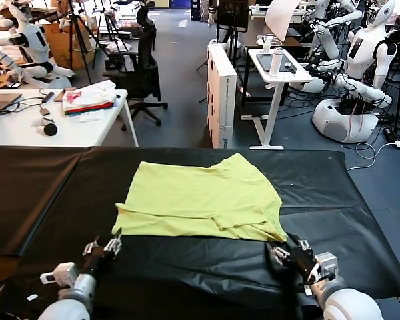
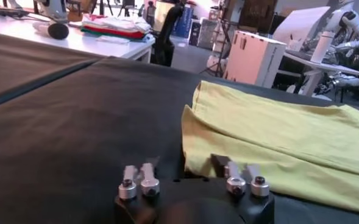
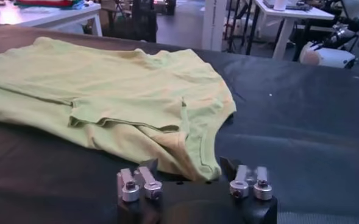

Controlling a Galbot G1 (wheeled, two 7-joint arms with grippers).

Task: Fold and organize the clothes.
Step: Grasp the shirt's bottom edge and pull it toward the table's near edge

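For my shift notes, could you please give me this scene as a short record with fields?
shirt: lime green, lying flat with some folds
surface: black table
left tool: open, low at the shirt's near left corner
right tool: open, low at the shirt's near right corner
shirt lifted: no

black table cover (image 1: 333, 193), white side table (image 1: 27, 130)
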